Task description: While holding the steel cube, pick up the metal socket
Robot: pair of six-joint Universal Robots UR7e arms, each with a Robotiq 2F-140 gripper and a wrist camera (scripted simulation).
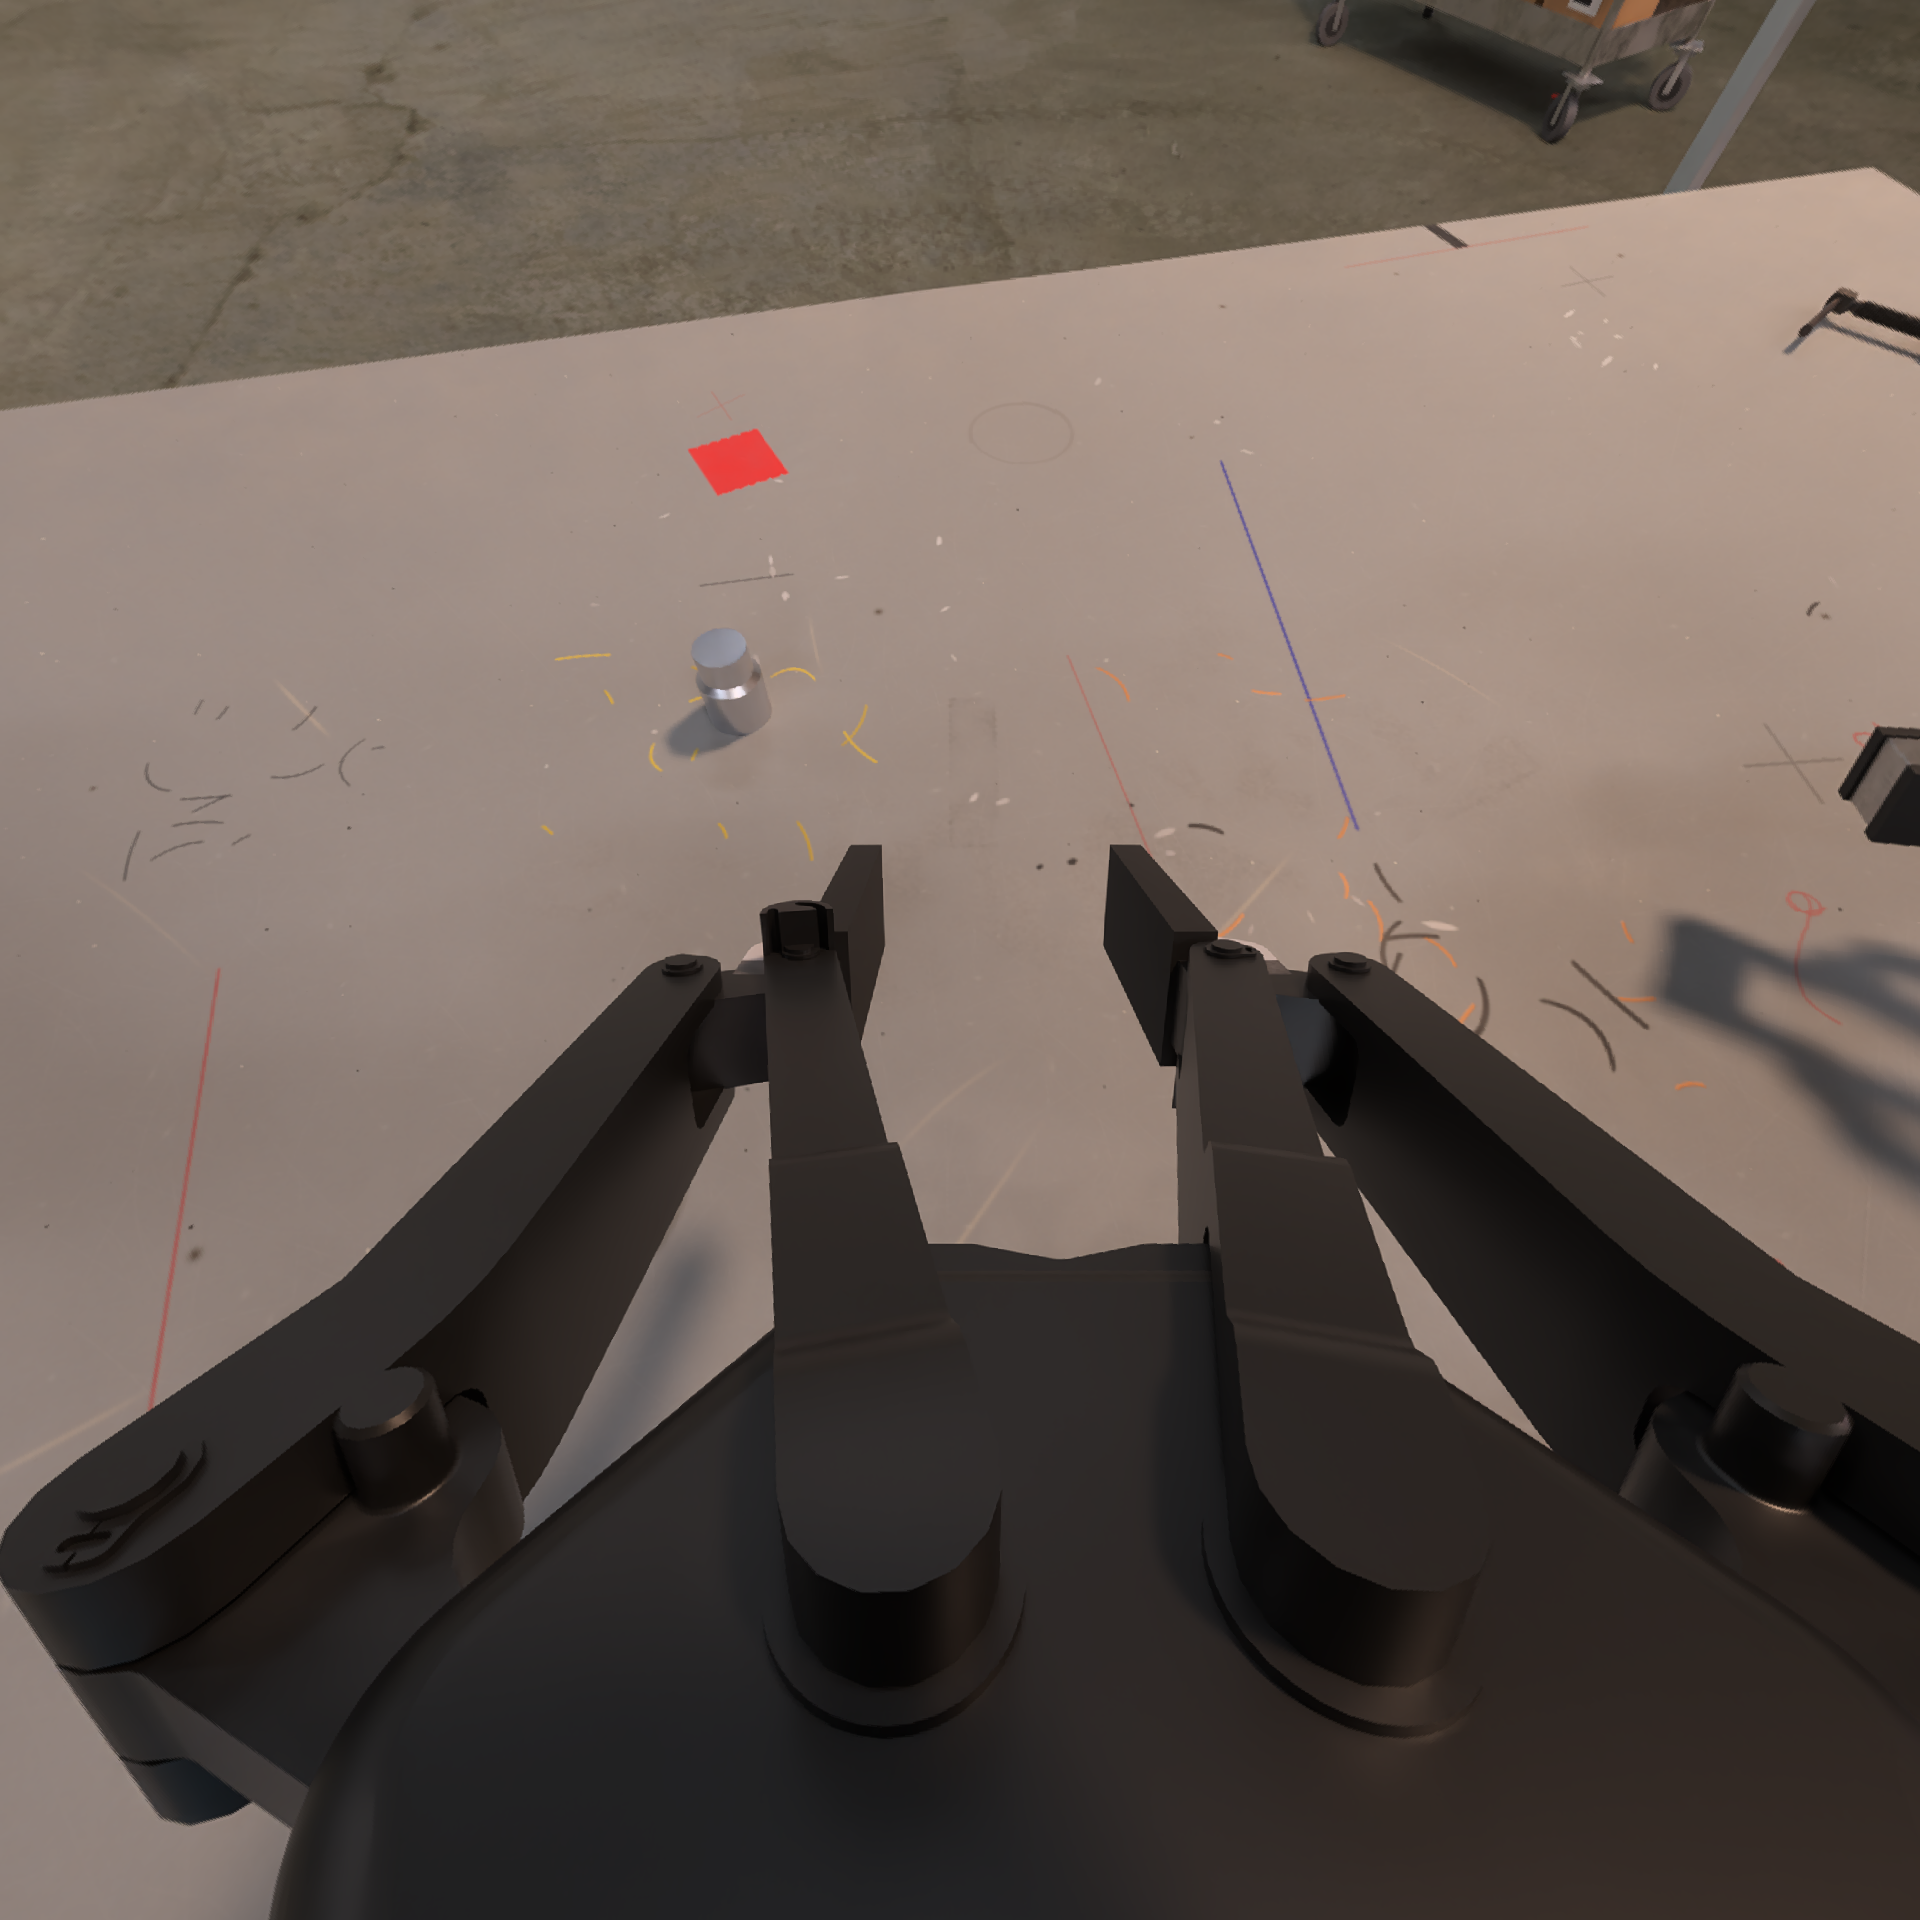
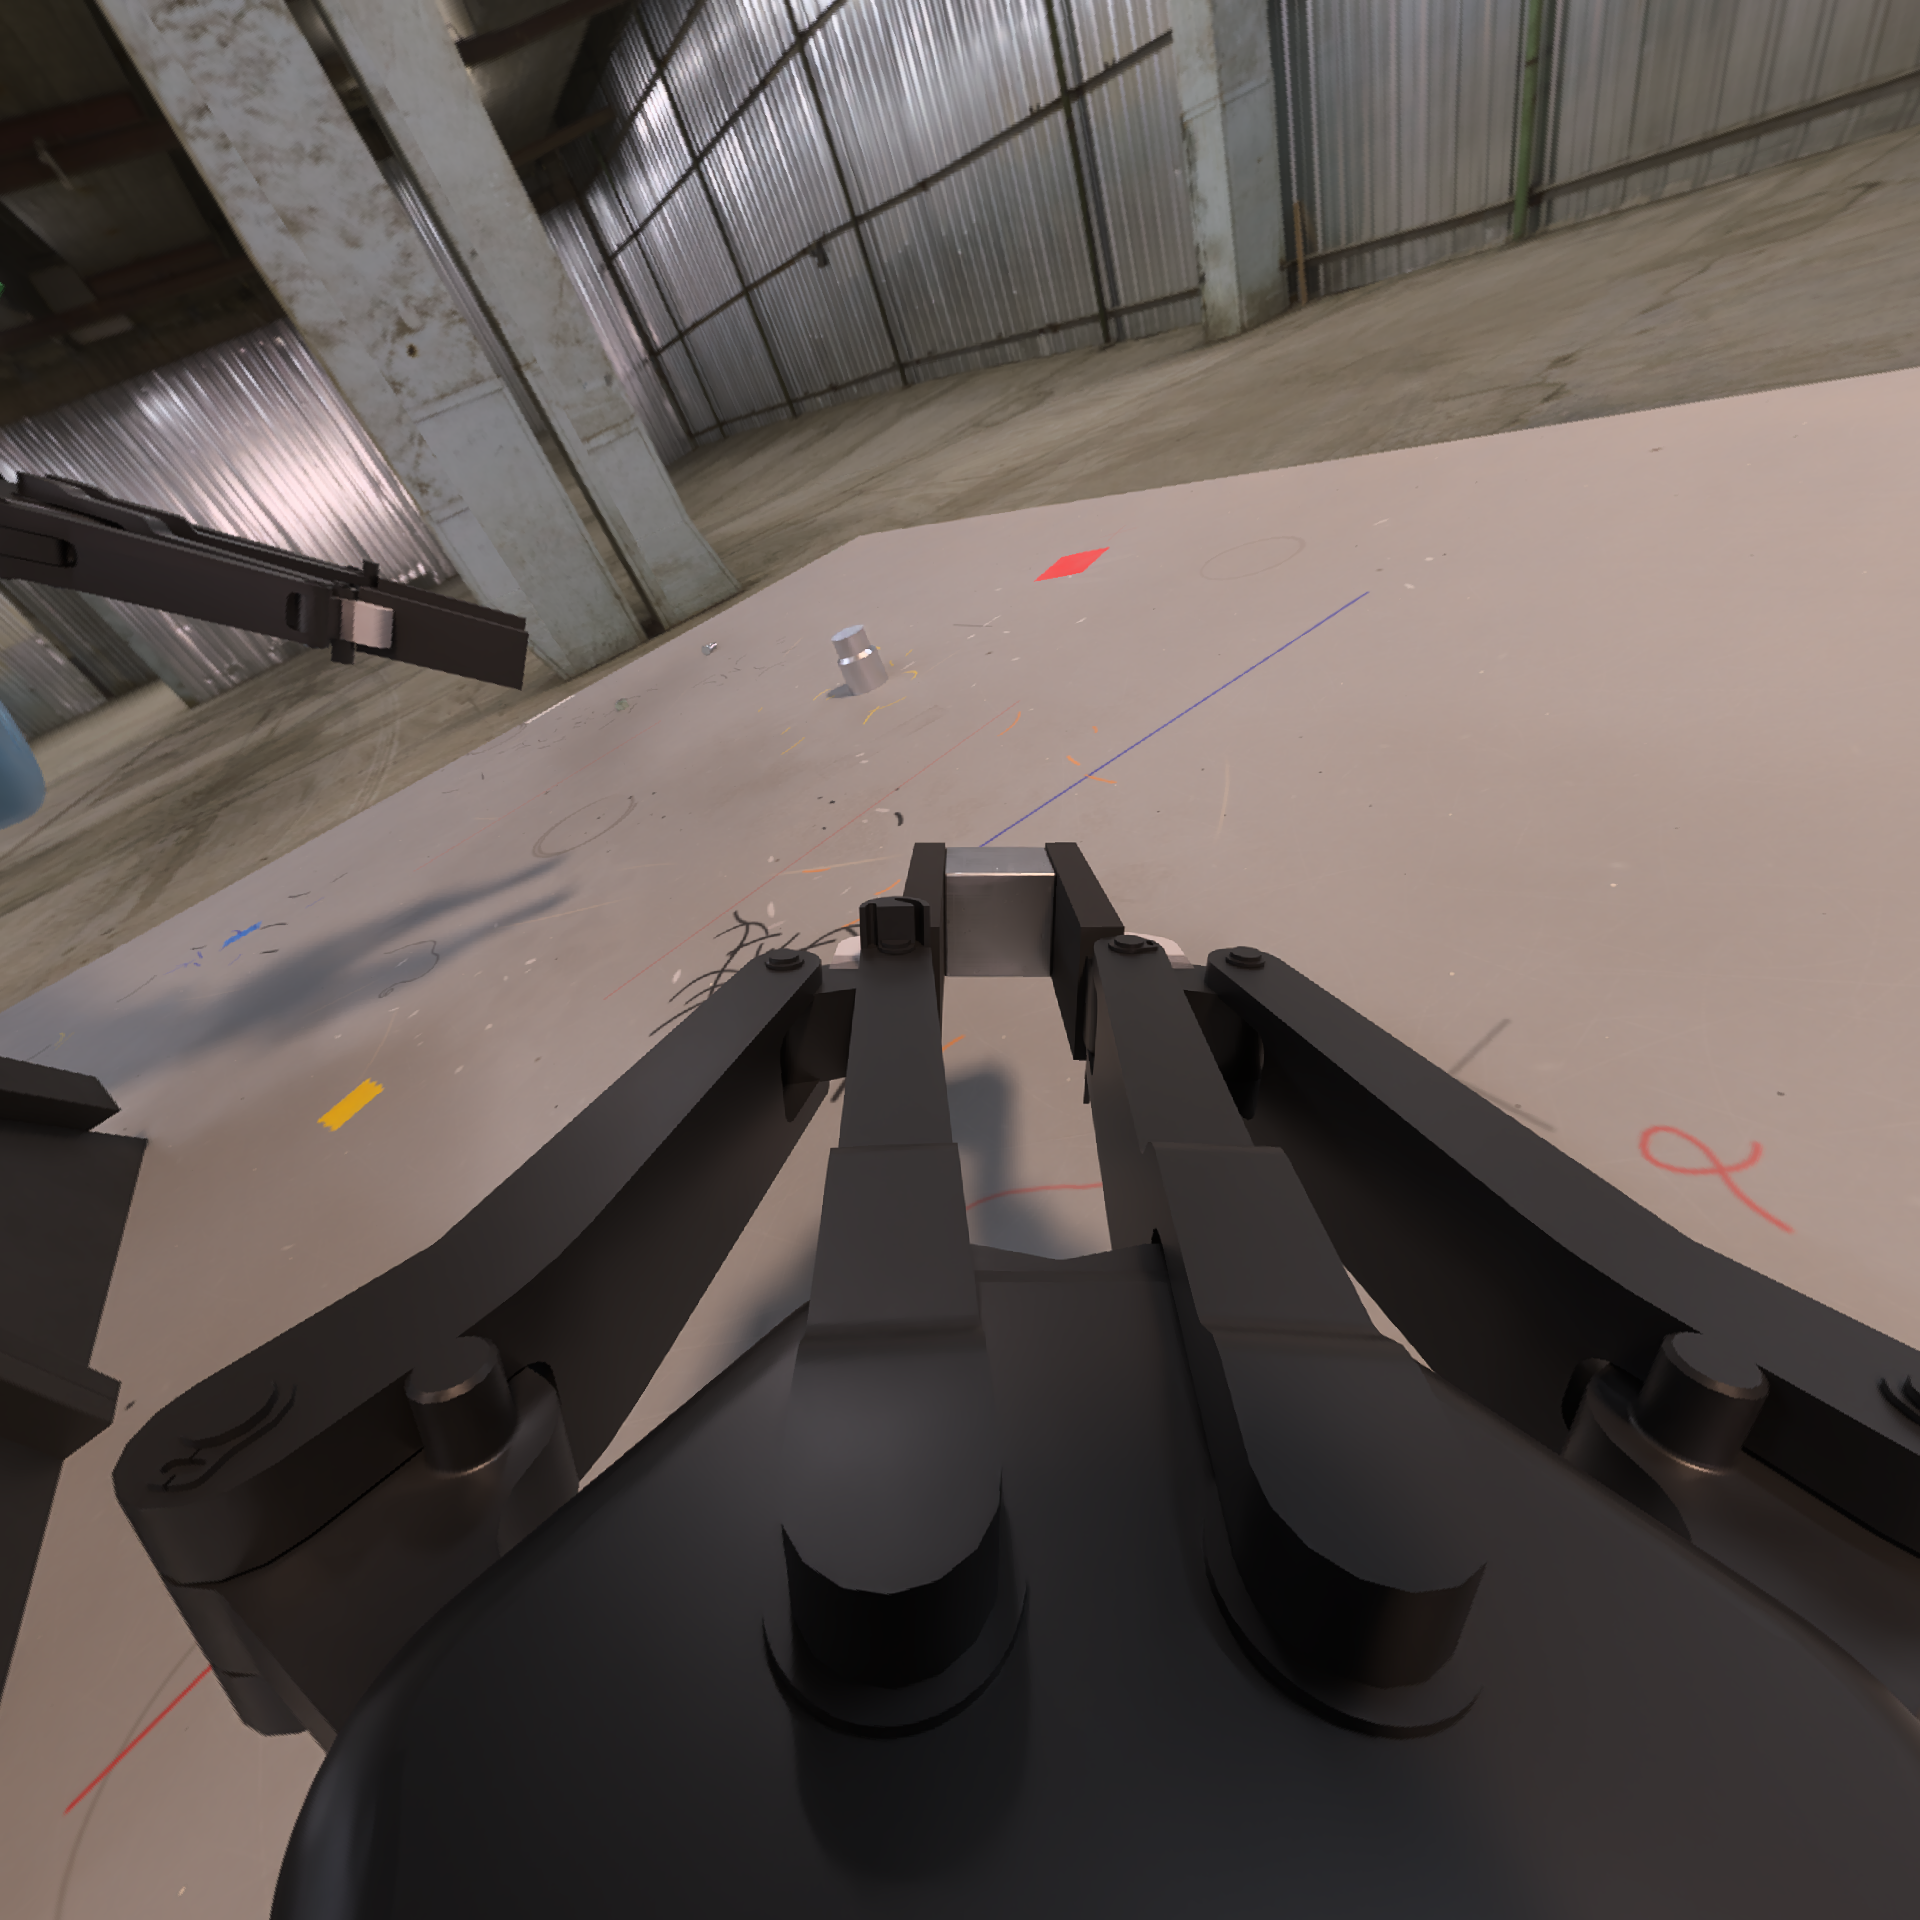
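The metal socket (image 1: 730, 681), a small shiny stepped cylinder, stands on the grey table ahead and left of my left gripper (image 1: 994, 904), which is open, empty and above the table. The socket also shows in the right wrist view (image 2: 860, 658), far ahead and to the left. My right gripper (image 2: 995, 914) is shut on the steel cube (image 2: 997, 909), a shiny block held between the two pads above the table. Part of the left gripper's finger (image 2: 416, 629) reaches into the right wrist view from the left.
A red square marker (image 1: 737, 461) lies on the table (image 1: 1455, 520) beyond the socket. The table's far edge runs behind it, with concrete floor past it. A wheeled cart (image 1: 1538, 52) stands far off. A dark part of the other gripper (image 1: 1886, 784) shows at the right edge.
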